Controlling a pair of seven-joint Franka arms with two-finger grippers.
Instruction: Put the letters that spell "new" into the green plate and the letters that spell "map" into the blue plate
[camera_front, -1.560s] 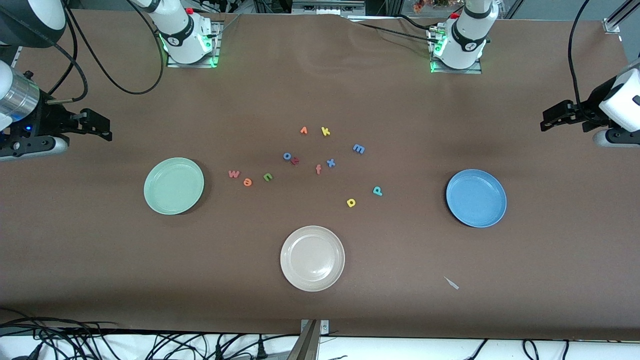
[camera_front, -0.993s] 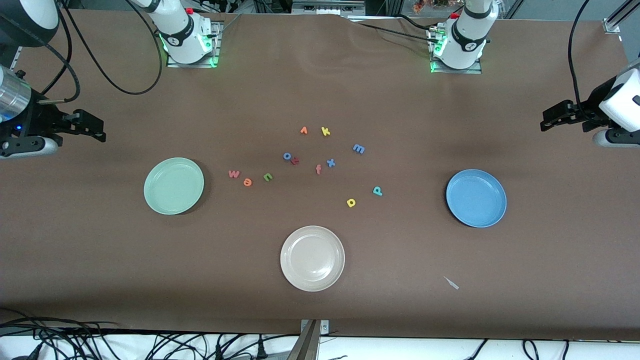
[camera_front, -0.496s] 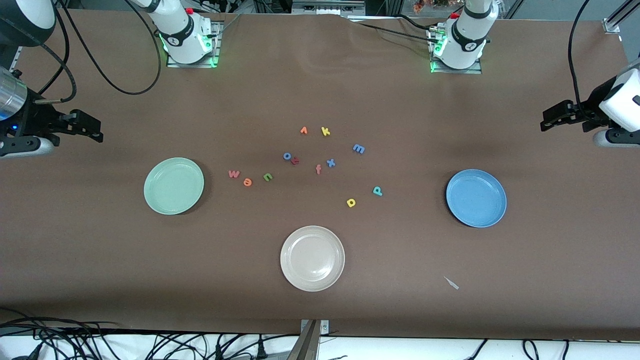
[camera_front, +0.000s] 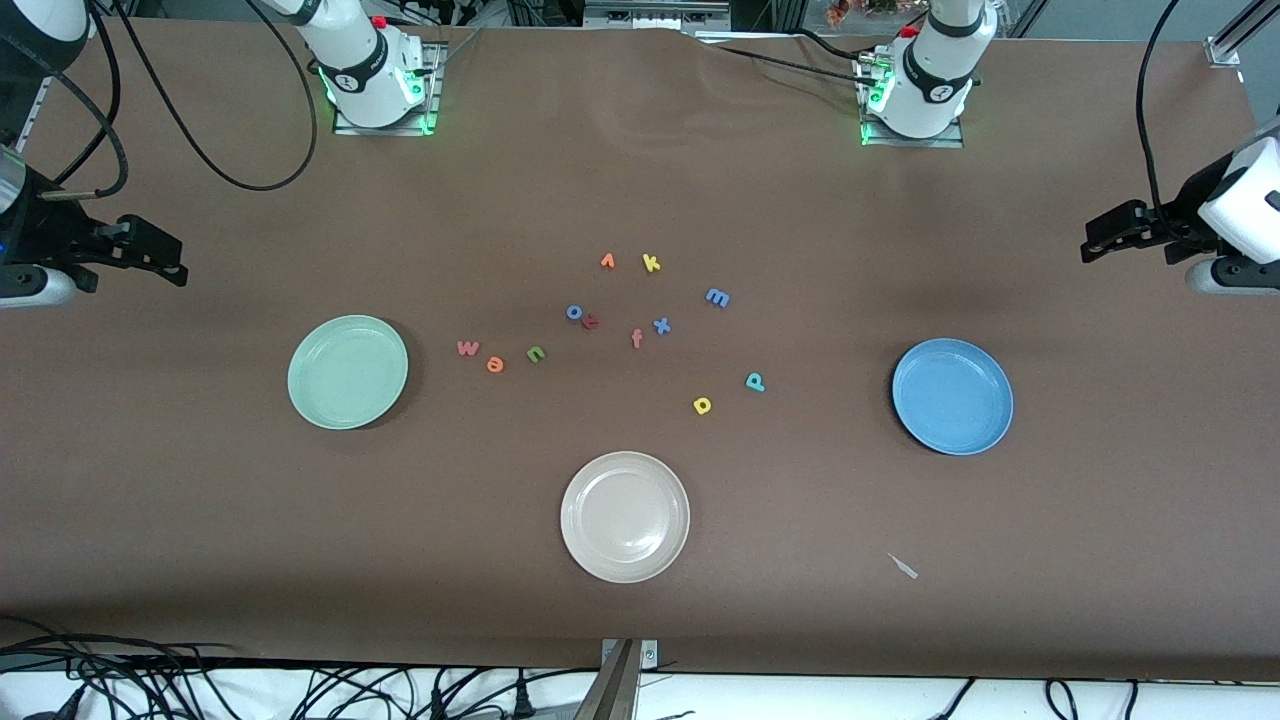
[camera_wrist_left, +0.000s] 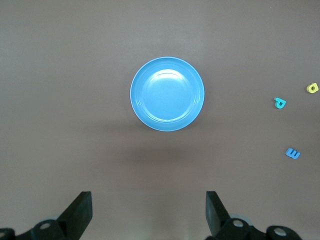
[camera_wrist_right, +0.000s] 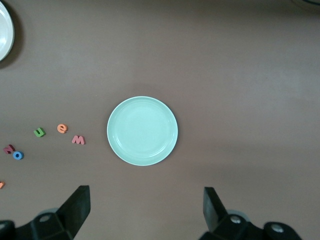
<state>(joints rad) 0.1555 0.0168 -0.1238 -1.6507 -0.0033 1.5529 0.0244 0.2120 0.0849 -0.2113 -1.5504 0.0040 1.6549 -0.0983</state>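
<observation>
The green plate (camera_front: 347, 372) (camera_wrist_right: 142, 131) lies toward the right arm's end of the table, the blue plate (camera_front: 952, 396) (camera_wrist_left: 167, 94) toward the left arm's end. Between them lie the pinkish "w" (camera_front: 467, 348) (camera_wrist_right: 78, 140), orange "e" (camera_front: 495, 364) (camera_wrist_right: 62, 128) and green "n" (camera_front: 536, 353) (camera_wrist_right: 39, 132), then the blue "m" (camera_front: 717, 297) (camera_wrist_left: 293, 153), yellow "a" (camera_front: 702, 405) (camera_wrist_left: 312, 88) and teal "p" (camera_front: 755, 381) (camera_wrist_left: 280, 102). My right gripper (camera_front: 165, 262) (camera_wrist_right: 146, 207) hangs open and empty over its end of the table. My left gripper (camera_front: 1095, 245) (camera_wrist_left: 148, 210) waits open and empty over the other end.
A cream-white plate (camera_front: 625, 516) lies nearer to the front camera than the letters. Other letters sit in the middle cluster: orange "v" (camera_front: 607, 261), yellow "k" (camera_front: 651, 263), blue "o" (camera_front: 574, 312), salmon "f" (camera_front: 637, 339), blue "x" (camera_front: 661, 325). A small pale scrap (camera_front: 903, 566) lies near the blue plate.
My right gripper has drawn back toward its end of the table, away from the green plate. The left arm, plates and letters have not moved.
</observation>
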